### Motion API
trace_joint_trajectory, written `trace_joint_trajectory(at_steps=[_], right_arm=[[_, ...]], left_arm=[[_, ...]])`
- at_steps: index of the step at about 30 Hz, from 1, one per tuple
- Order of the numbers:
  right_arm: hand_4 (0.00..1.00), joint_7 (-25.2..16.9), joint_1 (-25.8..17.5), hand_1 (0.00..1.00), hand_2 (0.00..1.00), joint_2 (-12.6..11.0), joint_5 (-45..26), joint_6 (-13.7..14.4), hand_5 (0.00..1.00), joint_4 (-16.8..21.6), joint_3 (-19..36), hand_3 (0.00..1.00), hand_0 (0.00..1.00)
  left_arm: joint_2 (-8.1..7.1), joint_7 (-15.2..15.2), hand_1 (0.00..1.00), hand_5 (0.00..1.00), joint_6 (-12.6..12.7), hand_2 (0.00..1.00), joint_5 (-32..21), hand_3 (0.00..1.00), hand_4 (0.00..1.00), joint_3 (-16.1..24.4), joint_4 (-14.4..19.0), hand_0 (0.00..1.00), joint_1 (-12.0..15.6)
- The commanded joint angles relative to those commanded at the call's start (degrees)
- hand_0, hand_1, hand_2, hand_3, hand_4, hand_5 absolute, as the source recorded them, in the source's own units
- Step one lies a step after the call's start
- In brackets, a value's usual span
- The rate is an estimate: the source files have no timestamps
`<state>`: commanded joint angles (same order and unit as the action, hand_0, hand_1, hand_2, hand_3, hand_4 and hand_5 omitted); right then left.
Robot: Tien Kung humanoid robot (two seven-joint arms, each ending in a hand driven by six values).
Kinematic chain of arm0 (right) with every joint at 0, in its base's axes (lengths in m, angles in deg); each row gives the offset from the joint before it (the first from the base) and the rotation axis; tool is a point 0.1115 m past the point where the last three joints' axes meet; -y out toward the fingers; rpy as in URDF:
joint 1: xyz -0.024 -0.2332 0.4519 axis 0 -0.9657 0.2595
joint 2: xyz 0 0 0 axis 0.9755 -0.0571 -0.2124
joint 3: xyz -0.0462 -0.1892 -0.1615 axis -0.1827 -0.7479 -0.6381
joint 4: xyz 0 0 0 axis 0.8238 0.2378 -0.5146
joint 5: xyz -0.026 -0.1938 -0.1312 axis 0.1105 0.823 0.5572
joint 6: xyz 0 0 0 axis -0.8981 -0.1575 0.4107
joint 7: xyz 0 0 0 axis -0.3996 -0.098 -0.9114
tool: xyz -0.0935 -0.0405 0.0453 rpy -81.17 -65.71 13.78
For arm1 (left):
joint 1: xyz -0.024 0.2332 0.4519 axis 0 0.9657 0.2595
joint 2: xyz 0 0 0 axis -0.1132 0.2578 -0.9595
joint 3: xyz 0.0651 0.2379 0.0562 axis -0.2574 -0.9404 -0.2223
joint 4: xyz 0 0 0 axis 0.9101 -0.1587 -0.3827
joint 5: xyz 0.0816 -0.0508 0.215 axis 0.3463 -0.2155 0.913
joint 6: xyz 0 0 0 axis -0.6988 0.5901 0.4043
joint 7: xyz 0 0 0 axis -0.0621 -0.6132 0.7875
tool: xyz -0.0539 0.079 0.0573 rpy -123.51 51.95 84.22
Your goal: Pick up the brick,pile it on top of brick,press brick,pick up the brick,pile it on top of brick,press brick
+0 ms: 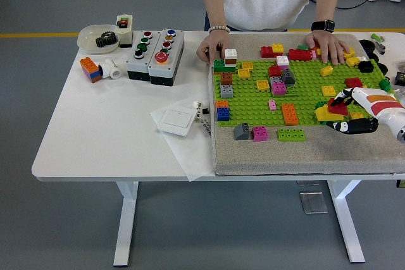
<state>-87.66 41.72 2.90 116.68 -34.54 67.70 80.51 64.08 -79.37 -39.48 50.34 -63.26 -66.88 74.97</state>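
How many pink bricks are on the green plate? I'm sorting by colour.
2 that I can see: a pink brick mid-plate beside a grey one and a small pale one just below it. Others may be hidden.
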Motion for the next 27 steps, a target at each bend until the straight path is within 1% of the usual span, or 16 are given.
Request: trace_joint_trajectory(at_steps=[27], right_arm=[[0.874, -0.8, 1.4, 0.603, 0.635, -0.7, 0.1, -1.1, 0.39, -0.3, -2.3, 0.603, 0.614]], left_arm=[[0.06, -0.2, 0.797, 0.652, 0.0, 0.815, 0.5, 0.64, 0.66, 0.3, -0.1, 0.793, 0.1]])
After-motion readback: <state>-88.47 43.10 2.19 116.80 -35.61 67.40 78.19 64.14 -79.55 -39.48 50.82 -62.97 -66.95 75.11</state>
